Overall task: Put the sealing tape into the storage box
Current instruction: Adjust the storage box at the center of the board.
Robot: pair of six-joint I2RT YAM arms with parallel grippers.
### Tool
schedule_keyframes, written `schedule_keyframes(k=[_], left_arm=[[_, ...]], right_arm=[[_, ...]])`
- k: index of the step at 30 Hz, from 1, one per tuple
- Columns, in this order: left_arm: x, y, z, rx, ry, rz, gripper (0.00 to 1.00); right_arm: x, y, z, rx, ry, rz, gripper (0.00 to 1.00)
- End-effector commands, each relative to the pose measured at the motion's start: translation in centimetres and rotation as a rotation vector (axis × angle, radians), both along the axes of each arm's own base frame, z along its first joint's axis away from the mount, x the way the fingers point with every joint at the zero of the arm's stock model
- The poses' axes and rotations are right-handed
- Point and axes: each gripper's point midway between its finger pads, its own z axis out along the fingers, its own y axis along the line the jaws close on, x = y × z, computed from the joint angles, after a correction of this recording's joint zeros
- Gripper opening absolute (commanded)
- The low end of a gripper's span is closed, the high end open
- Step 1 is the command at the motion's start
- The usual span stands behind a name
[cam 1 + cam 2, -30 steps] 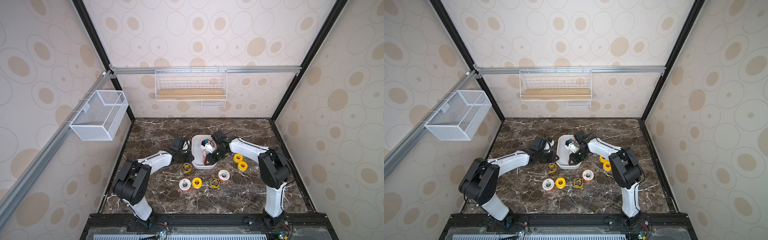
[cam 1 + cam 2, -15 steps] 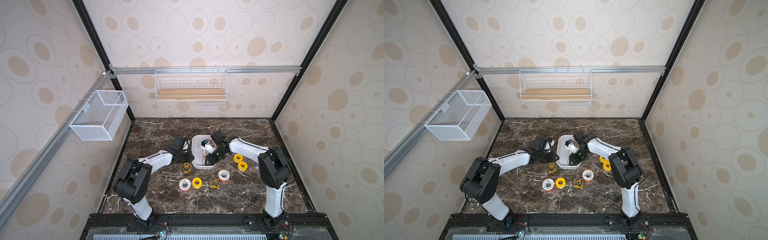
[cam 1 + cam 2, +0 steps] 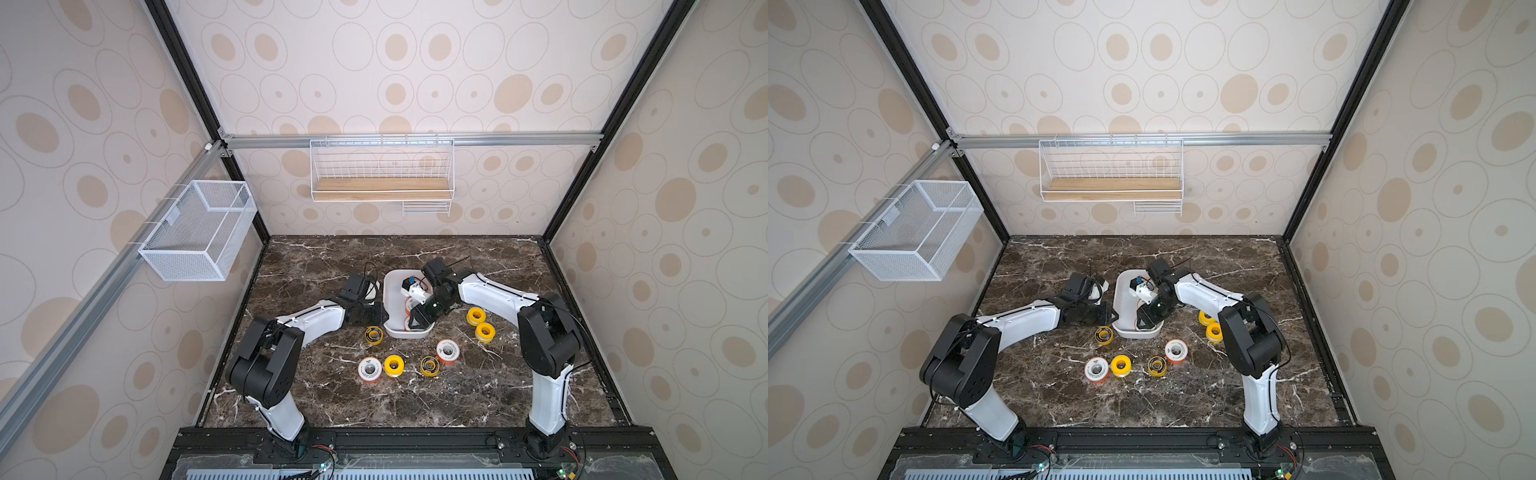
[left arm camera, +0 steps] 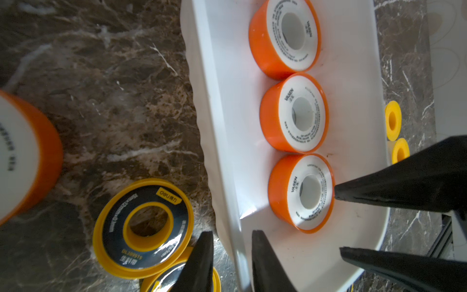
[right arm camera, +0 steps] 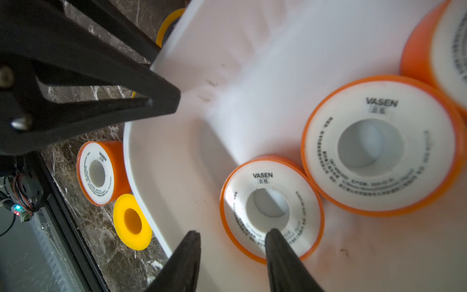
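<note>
Closely, left gripper (image 4: pixel 232 233) astride storage box (image 4: pixel 217 101)

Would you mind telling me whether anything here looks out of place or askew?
Only mildly: beside the storage box, two dark-faced yellow spools overlap rather than lying apart. The three orange spools inside lie flat in a row.

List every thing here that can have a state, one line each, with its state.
storage box: upright, partly filled.
three orange spools: flat in the box, in a row.
left claw: open, astride the box wall.
right claw: open, empty, above the box.
other spools: flat on the table, not yet boxed.
</note>
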Motion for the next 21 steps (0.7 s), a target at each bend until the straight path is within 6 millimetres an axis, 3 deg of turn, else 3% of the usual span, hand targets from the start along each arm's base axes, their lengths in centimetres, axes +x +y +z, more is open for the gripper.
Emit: schedule_keyframes(k=[1, 8, 15, 21], left_arm=[[-0.1, 0.1, 2.2, 0.005, -0.037, -0.015, 0.37], [-0.7, 1.9, 5.3, 0.078, -0.107, 0.000, 0.56], [-1.9, 5.6, 7.0, 0.232, -0.159, 0.052, 0.59], [-2.9, 7.0, 6.5, 0.300, -0.146, 0.057, 0.60]], right_arm=[[0.0, 0.5, 2.8, 0.051, -0.038, 0.003, 0.47], [1.2, -1.2, 6.1, 0.086, -0.163, -0.059, 0.49], [2.3, -4.9, 8.3, 0.119, -0.239, -0.168, 0.50], [3.2, -8.8, 8.5, 0.158, -0.239, -0.279, 0.51]])
